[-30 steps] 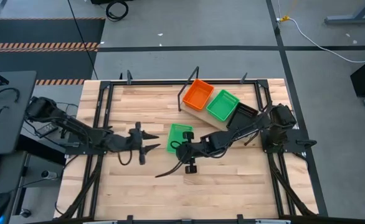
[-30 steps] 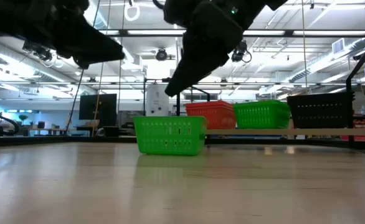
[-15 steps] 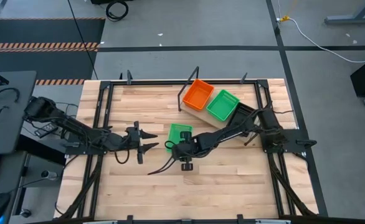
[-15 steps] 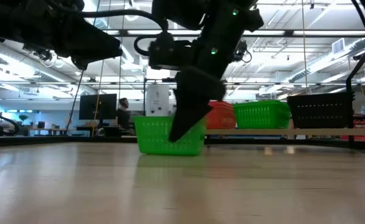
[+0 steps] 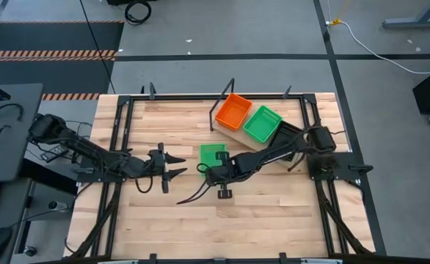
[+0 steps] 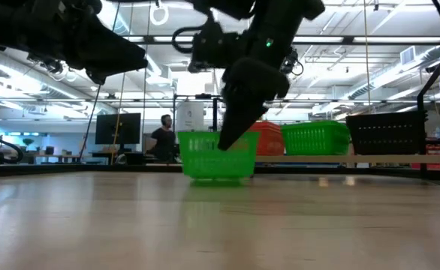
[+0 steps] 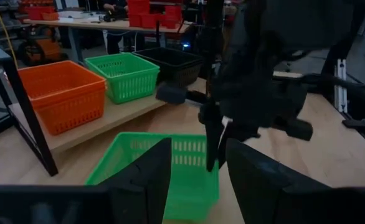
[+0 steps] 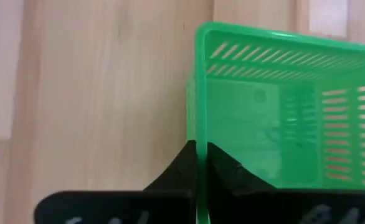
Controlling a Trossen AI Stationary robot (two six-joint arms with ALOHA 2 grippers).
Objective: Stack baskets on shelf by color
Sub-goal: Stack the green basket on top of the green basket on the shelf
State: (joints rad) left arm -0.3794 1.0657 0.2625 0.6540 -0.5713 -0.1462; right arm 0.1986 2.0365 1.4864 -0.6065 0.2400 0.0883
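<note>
A green basket [image 5: 212, 154] sits near the table's middle, with my right gripper [image 5: 212, 171] shut on its wall. It also shows in the low view [image 6: 218, 155] and in the left wrist view [image 7: 164, 163]. On the pale shelf [image 5: 238, 138] at the far right stand an orange basket [image 5: 233, 111], a green basket [image 5: 262, 124] and a black basket [image 5: 287, 134] in a row. My left gripper [image 5: 180, 166] hangs open just left of the green basket, holding nothing. My right gripper pinches the green basket's near wall at its rim [image 8: 197, 134], one finger inside the basket and one outside. The fingers [image 6: 231, 135] come from above, slanting down. Whether the basket's bottom is clear of the table, I cannot tell.
The table's black frame rails [image 5: 123, 139] run along the left and right sides, and a black upright [image 7: 20, 118] stands beside the shelf's orange end. Bare wood lies across the near half [image 5: 222, 220]. A person [image 6: 162, 139] stands in the room far behind the table.
My right gripper has come down onto the green basket and taken hold of its near wall. The basket has shifted toward the far edge, nearer the shelf.
</note>
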